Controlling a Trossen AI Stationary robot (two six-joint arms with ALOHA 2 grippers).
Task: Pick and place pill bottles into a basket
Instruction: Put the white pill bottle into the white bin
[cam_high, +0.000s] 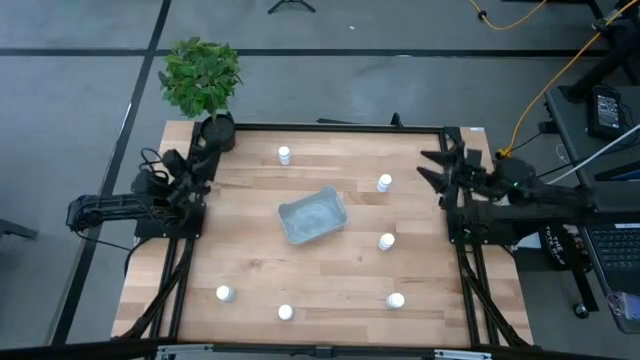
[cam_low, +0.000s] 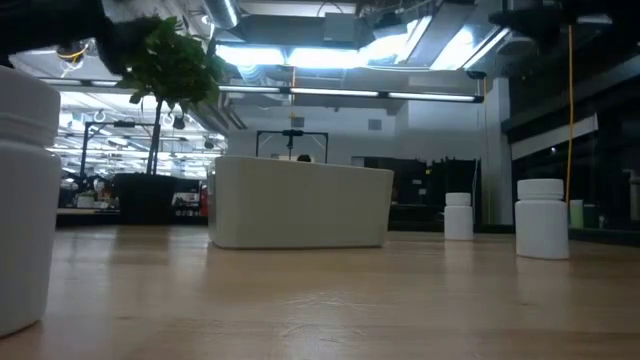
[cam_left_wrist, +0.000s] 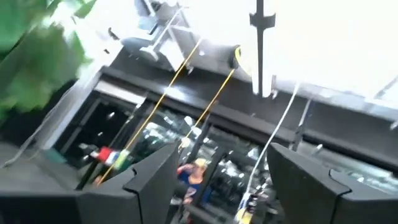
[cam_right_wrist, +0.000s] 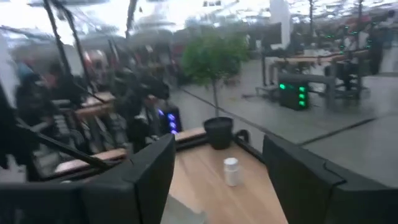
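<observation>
In the overhead view the basket sits empty near the middle of the desk, with six pill bottles standing scattered around it: one at upper centre, two to the right of the basket, and three along the lower part of the frame. The left end effector is moving at the desk's upper left edge beside the potted plant, its fingers apart. The right end effector is moving at the upper right edge, fingers also spread and holding nothing.
</observation>
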